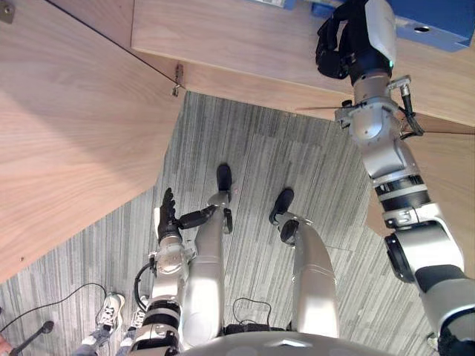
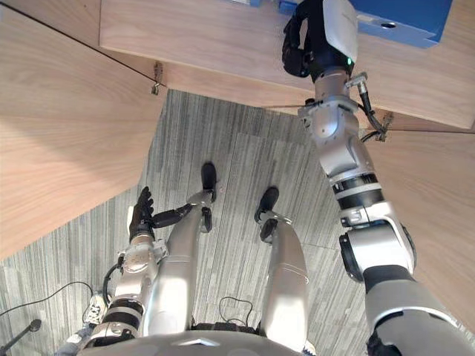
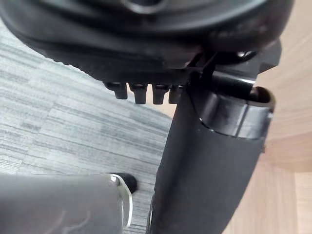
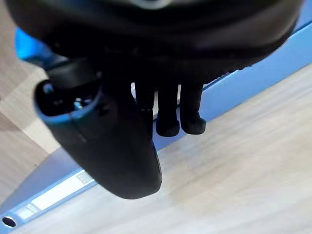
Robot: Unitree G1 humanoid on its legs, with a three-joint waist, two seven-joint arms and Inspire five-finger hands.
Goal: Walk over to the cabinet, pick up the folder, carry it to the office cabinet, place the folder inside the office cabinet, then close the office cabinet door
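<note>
The biggest thing in sight is the pale wooden cabinet. A shelf inside it runs across the far side, and a broad wooden panel belonging to it slants down the left. Between them lies the grey striped carpet, where the robot stands close against the cabinet's near edge, probably to bring the shelf within arm's reach.

The blue folder lies flat on the cabinet shelf at the far right, with its long edge facing the robot. It has already been set down there.

The right hand is stretched out over the cabinet shelf and hovers at the folder's near edge. In its wrist view the fingers hang loosely bent with their tips just above the folder's edge and the bare wood. The thumb stands apart on the near side. Nothing is between them, so this looks like the end of placing the folder, with the closed hand still at its edge.

The left hand hangs low at the near left, beside the leg, with its fingers straight and empty. It seems to be kept out of the way.

A small metal fitting sits where the left panel meets the cabinet's body, and a person's shoe shows at the near left on the carpet.
</note>
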